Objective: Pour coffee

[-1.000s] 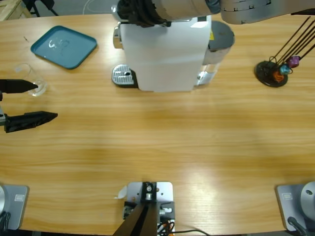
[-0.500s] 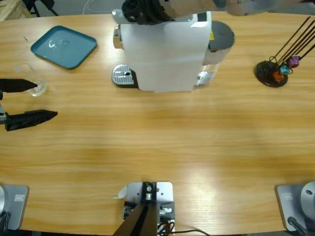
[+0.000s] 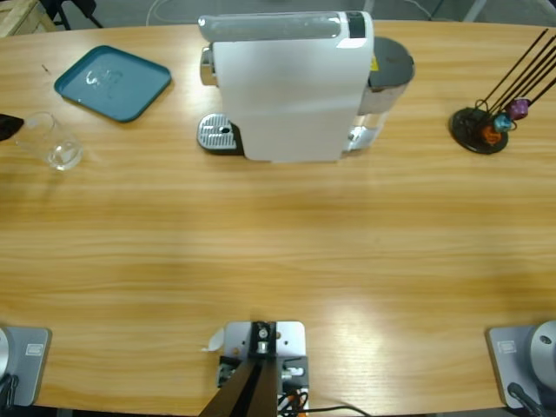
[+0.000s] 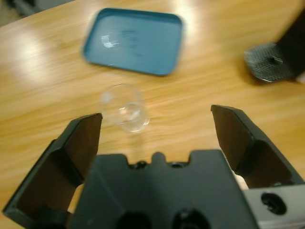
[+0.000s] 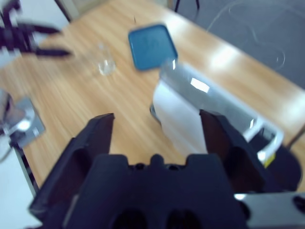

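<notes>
A clear glass (image 3: 54,144) stands on the table's left side; I can make out no coffee in it. In the left wrist view the glass (image 4: 125,109) is ahead of my left gripper (image 4: 157,126), which is open, empty and apart from it. Only a black jaw tip (image 3: 7,126) of it shows at the high view's left edge. The white coffee machine (image 3: 291,87) stands at the back middle, with its drip grate (image 3: 217,135) at its left. My right gripper (image 5: 157,125) is open and empty, high above the machine (image 5: 195,112), and out of the high view.
A teal tray (image 3: 113,82) lies at the back left, beyond the glass. A black capsule holder (image 3: 482,126) with coloured capsules and thin rods stands at the back right. The right wrist view also shows the left arm's jaws (image 5: 33,36) near the glass (image 5: 106,65).
My left gripper has pulled back leftward from around the glass, almost out of the high view. The arm that hung over the machine's top has left the high view.
</notes>
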Tool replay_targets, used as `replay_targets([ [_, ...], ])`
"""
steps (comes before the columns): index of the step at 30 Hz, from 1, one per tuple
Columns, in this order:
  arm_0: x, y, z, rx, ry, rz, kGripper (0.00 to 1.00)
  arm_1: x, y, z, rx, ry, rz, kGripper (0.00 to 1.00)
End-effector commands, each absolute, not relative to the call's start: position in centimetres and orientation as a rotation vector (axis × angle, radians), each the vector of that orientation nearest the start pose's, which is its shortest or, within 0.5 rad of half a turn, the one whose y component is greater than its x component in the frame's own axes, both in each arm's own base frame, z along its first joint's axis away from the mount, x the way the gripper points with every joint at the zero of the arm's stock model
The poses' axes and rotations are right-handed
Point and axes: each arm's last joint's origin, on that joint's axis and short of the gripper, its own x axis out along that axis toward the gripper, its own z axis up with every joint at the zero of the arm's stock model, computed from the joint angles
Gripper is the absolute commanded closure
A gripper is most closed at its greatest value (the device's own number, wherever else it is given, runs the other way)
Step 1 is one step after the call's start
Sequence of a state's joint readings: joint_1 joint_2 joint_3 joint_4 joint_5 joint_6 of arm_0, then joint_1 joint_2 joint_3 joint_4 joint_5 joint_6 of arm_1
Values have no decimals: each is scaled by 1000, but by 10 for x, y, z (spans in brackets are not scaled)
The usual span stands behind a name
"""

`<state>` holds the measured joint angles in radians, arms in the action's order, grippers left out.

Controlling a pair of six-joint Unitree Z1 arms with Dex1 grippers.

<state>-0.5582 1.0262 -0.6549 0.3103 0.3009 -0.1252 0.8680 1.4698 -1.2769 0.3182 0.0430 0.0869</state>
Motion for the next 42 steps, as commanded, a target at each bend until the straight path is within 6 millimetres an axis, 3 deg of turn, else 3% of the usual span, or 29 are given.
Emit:
replay_targets([
  [1, 159, -54, 258, 131, 821, 14, 0, 165, 200, 371, -160, 631, 813, 0],
  [8, 176, -60, 246, 130, 774, 26, 0, 162, 194, 351, -143, 701, 748, 0],
  [20, 215, -66, 209, 158, 806, 65, 0, 176, 209, 326, -167, 779, 722, 0],
  [27, 218, -67, 195, 166, 830, 71, 0, 185, 218, 312, -179, 819, 707, 0],
  [33, 230, -64, 188, 167, 802, 78, 88, 187, 221, 307, -179, 836, 712, 0],
  [35, 230, -64, 188, 169, 782, 72, 169, 186, 220, 305, -181, 843, 712, 0],
  [37, 229, -63, 186, 186, 790, 65, 319, 186, 220, 304, -182, 847, 710, 0],
  [39, 225, -63, 183, 182, 796, 59, 552, 187, 220, 305, -179, 845, 707, 0],
  [40, 222, -62, 181, 180, 794, 57, 723, 188, 221, 305, -178, 844, 707, 0],
  [42, 219, -60, 178, 176, 795, 57, 759, 190, 223, 306, -176, 842, 707, 0],
])
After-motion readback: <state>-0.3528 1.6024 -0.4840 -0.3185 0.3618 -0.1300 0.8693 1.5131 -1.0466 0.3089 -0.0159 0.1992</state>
